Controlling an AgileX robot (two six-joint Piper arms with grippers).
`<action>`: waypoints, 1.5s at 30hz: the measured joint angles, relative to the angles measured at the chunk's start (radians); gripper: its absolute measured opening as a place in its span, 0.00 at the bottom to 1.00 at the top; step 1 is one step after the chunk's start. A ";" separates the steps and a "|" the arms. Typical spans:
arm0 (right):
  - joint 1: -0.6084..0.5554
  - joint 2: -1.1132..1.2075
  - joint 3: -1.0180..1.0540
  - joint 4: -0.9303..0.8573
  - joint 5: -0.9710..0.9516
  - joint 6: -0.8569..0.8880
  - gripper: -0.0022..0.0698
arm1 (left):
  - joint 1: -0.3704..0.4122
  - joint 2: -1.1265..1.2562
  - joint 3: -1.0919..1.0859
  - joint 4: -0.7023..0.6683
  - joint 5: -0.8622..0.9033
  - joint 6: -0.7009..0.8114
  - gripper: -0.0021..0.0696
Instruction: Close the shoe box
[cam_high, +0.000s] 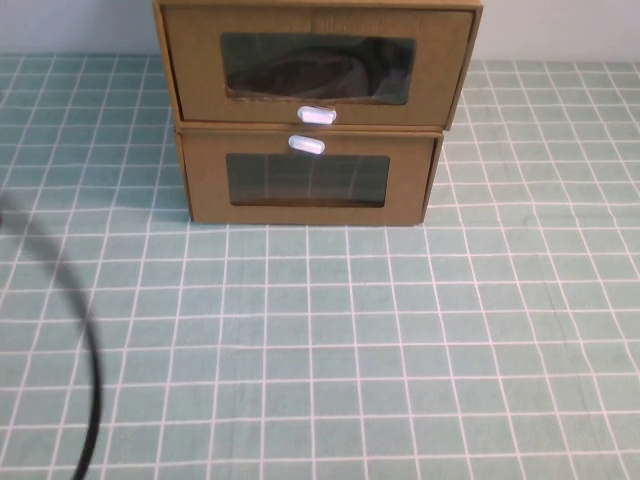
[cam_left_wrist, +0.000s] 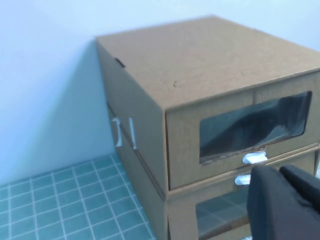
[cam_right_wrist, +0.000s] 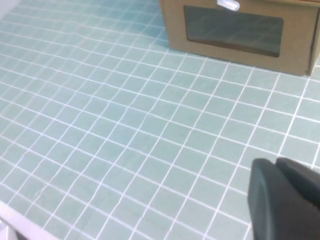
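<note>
The shoe box (cam_high: 195, 75) is the upper of two stacked brown cardboard boxes at the far middle of the table. Its white pull tab (cam_high: 316, 115) sits under its clear window, with something dark inside. In the left wrist view the shoe box (cam_left_wrist: 200, 65) has its drawer front about level with the shell's front edge. My left gripper (cam_left_wrist: 280, 170) is shut and empty, raised near the box's front left corner, apart from it. My right gripper (cam_right_wrist: 276, 161) is shut and empty above bare table, well in front of the boxes. Neither gripper shows in the high view.
The lower cardboard box (cam_high: 306, 181) has its white tab (cam_high: 306, 145) above its window and also shows in the right wrist view (cam_right_wrist: 235, 30). A black cable (cam_high: 90, 400) curves over the near left of the green tiled tablecloth (cam_high: 400, 350). A pale wall stands behind the boxes.
</note>
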 joint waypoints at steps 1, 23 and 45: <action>0.000 -0.045 0.029 0.000 0.000 0.000 0.01 | 0.000 -0.061 0.060 -0.008 -0.021 0.000 0.02; -0.002 -0.267 0.624 0.176 -0.575 -0.097 0.01 | 0.000 -0.742 0.842 -0.031 -0.183 0.000 0.02; -0.041 -0.286 0.705 0.021 -0.606 -0.097 0.01 | 0.000 -0.744 0.844 -0.054 -0.093 -0.001 0.02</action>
